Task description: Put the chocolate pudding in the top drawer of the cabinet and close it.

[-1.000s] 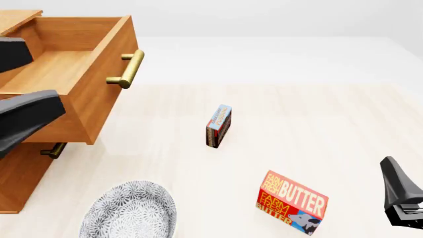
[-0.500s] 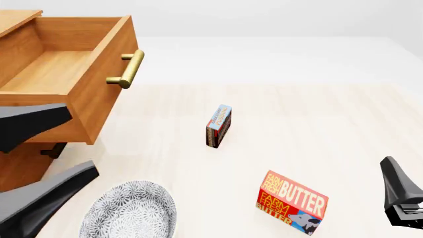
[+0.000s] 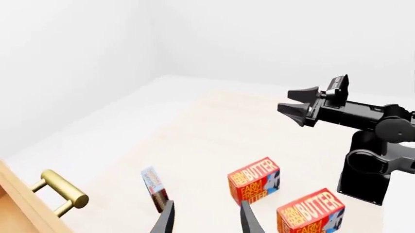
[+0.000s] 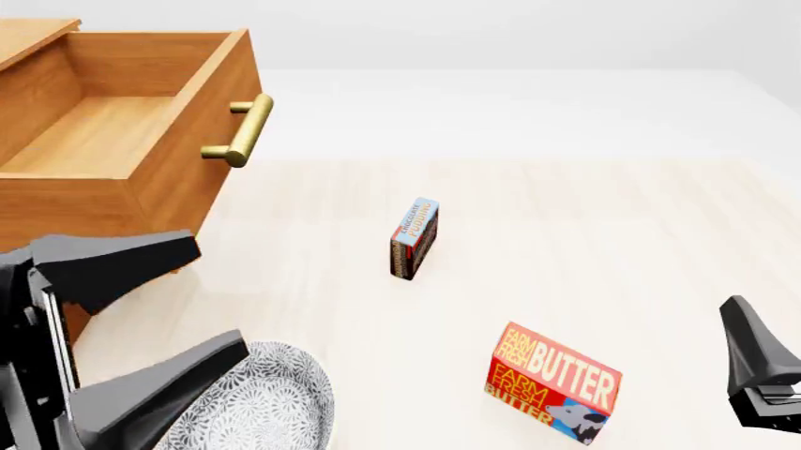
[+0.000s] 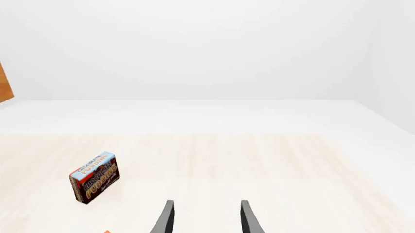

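Spread wide and holding nothing, the left gripper [image 4: 150,309] hangs low beside the cabinet [image 4: 32,42], below the top drawer [image 4: 138,122], which stands pulled out, apparently ready to receive. Near it lies a patterned plate [image 4: 269,398]. Mid-table the chocolate pudding [image 4: 415,237] stands on edge, free on every side, easy to pinch. Further right sits a butter box [image 4: 553,382], then the right gripper [image 5: 204,218], parted and empty, probably parked.

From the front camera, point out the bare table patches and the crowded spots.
Bare: the wide stretch right of the chocolate pudding and beyond the butter box, plus the strip between the pudding and the top drawer. Crowded: the near-left corner, where the open left claw hangs over the patterned plate beside the cabinet.
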You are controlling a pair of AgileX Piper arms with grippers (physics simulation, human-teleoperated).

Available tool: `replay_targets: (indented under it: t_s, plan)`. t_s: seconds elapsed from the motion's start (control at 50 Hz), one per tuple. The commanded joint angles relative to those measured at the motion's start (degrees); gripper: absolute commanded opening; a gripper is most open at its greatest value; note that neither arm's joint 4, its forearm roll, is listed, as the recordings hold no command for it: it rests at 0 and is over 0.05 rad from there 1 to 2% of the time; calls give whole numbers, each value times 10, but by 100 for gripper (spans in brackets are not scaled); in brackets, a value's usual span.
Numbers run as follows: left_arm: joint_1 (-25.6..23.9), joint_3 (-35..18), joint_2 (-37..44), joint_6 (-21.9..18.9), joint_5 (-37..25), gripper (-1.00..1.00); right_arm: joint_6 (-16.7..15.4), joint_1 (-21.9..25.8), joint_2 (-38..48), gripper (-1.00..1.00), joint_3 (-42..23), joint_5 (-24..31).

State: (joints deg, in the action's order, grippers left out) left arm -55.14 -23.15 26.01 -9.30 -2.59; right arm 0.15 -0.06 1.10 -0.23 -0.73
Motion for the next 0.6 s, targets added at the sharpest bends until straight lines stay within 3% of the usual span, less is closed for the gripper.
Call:
replay_targets:
  t_s: [0.02,0.14,0.22,0.26,0.32,0.38,0.42,0.46,0.6]
  plan:
    - [1,6,51,28,48,100,0,0,0,100,0,0]
    - [1,44,78,39,116,100,0,0,0,100,0,0]
    - [-6,9,96,42,96,100,0,0,0,100,0,0]
    - [3,46,111,41,144,100,0,0,0,100,0,0]
    - [9,9,113,48,106,100,0,0,0,100,0,0]
    - [5,40,145,50,158,100,0,0,0,100,0,0]
    - [2,9,153,52,129,100,0,0,0,100,0,0]
    - [3,29,170,53,159,100,0,0,0,100,0,0]
    - [-6,15,212,53,173,100,0,0,0,100,0,0]
